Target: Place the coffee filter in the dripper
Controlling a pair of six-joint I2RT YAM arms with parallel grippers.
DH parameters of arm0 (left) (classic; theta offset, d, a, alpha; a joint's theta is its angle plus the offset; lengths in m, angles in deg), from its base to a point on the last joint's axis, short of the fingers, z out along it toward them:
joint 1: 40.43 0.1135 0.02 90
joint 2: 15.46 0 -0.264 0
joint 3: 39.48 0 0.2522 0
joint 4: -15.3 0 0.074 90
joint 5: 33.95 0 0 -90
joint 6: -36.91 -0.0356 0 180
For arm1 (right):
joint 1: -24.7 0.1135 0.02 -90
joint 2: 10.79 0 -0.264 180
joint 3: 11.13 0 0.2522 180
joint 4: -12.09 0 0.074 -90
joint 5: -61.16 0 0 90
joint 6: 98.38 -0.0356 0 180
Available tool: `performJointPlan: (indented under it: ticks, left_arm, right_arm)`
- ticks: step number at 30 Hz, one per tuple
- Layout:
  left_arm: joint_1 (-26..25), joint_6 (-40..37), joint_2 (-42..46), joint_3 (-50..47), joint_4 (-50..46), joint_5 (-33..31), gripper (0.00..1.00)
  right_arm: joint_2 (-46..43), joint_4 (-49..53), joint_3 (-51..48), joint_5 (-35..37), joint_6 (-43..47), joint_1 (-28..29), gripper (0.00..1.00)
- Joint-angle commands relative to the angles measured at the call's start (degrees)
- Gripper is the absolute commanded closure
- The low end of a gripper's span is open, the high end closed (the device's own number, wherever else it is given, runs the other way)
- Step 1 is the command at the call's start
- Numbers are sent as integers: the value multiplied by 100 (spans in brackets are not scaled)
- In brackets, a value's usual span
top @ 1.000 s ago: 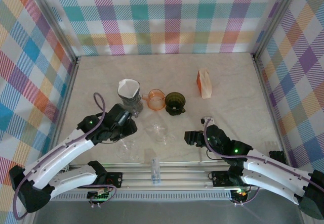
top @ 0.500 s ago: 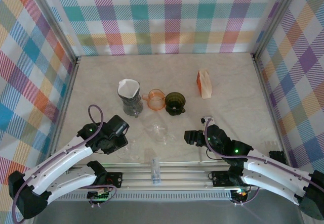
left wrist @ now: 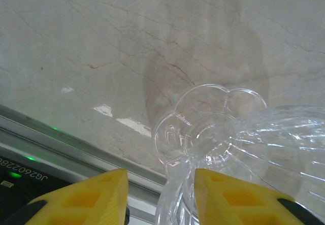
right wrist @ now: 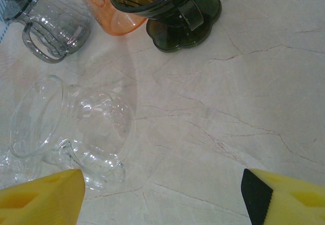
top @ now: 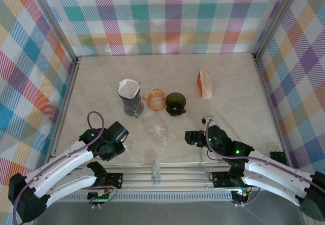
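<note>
On the marbled tabletop [top: 228,113], the left pincer [left wrist: 160,179] stands partly open, with the rim of a fluted clear dripper [left wrist: 244,149] in its gap. Farther back, the white paper coffee filter [top: 129,88] sits in a ribbed grey dripper [top: 134,106], beside an orange dripper [top: 157,100] and a dark green dripper [top: 176,103]. A clear glass server stands upright before the right pincer [right wrist: 162,199], which is wide open and empty.

**Far and Right Open, Centre Crowded**

The far strip and right side of the worktop [top: 238,108] are left open, save for an orange packet [top: 204,84]. The centre is barred by a grey dripper [top: 131,99], orange dripper [top: 157,99] and green dripper [top: 175,103]. Nearer, passage is narrowed by a clear dripper [top: 161,132] and a clear glass server.
</note>
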Motion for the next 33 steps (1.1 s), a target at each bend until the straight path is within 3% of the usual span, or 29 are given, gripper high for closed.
performJointPlan:
  ticks: [1,11,16,23,33]
  left_arm:
    - [68,24,-20,-123,124,38,68]
    - [67,-71,-115,-188,281,36,100]
    - [67,-229,116,52,272,-39,100]
    - [70,-801,227,1185,181,-172,100]
    - [63,-1619,-1332,2493,1060,903,100]
  right_arm:
    - [12,-164,9,86,-97,8,18]
    - [92,-173,18,89,-148,7,18]
    - [118,-141,35,98,-167,7,18]
    - [149,-96,53,122,-191,7,18]
    - [154,-35,45,195,-230,8,18]
